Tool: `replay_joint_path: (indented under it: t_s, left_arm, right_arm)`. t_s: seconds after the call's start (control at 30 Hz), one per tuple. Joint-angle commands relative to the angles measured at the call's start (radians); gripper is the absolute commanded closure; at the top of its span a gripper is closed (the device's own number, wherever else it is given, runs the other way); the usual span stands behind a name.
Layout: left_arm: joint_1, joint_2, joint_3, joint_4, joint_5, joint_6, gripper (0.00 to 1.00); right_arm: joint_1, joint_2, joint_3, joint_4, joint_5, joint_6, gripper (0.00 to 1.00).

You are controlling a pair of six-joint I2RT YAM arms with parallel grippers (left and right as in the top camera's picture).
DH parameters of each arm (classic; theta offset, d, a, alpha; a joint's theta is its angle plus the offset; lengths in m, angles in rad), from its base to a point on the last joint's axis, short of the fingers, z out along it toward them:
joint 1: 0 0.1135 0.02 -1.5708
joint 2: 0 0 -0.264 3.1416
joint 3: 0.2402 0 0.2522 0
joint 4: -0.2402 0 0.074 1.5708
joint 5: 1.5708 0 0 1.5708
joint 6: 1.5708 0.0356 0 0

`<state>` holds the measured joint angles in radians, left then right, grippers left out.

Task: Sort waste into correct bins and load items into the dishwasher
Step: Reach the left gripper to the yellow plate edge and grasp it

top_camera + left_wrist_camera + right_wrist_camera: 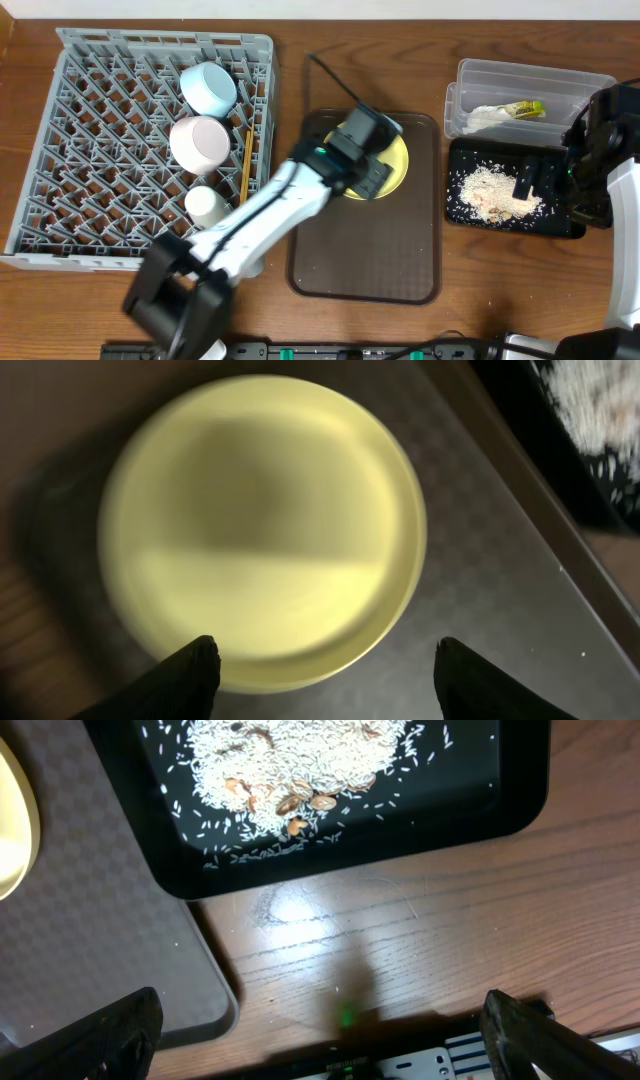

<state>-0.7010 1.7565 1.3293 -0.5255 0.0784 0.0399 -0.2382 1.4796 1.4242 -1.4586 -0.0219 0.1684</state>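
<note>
The yellow plate (398, 163) (260, 520) lies on the brown serving tray (365, 260). My left gripper (365, 165) (325, 655) hovers open just over the plate's near rim. The grey dish rack (110, 150) holds the light blue bowl (208, 88), the white-pinkish bowl (198, 142), the white cup (207, 204) and the chopsticks (244, 165). The clear tub (530, 85) holds the green-and-yellow wrapper (526, 109) and the white scrap (488, 118). The black tray (465, 155) (520, 800) holds rice crumbs (492, 192) (290, 760). My right gripper (545, 185) (320, 1010) is open and empty by the black tray.
The brown tray's corner (110, 950) shows beside the black tray in the right wrist view, with bare wood between them and the table's front edge. The black tray's corner (590, 420) lies just past the brown tray's rim in the left wrist view.
</note>
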Motion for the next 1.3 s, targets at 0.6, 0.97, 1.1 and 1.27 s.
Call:
replay_joint_path:
  t_s: [0.6, 0.97, 1.1, 1.27]
  left_arm:
    - [-0.097, 0.293, 0.003, 0.070, -0.139, 0.098, 0.35]
    - [-0.104, 0.341, 0.002, 0.036, -0.154, 0.098, 0.70]
    - [-0.104, 0.341, 0.002, 0.033, -0.245, 0.098, 0.81]
    - [-0.104, 0.340, 0.002, 0.022, -0.375, 0.098, 0.92]
  right_arm:
    - [-0.005, -0.016, 0.015, 0.000, 0.006, 0.010, 0.01]
    - [-0.005, -0.016, 0.015, -0.001, 0.006, 0.010, 0.01]
    - [-0.005, -0.016, 0.016, -0.001, 0.006, 0.010, 0.01]
    - [-0.005, -0.016, 0.016, -0.001, 0.006, 0.010, 0.01]
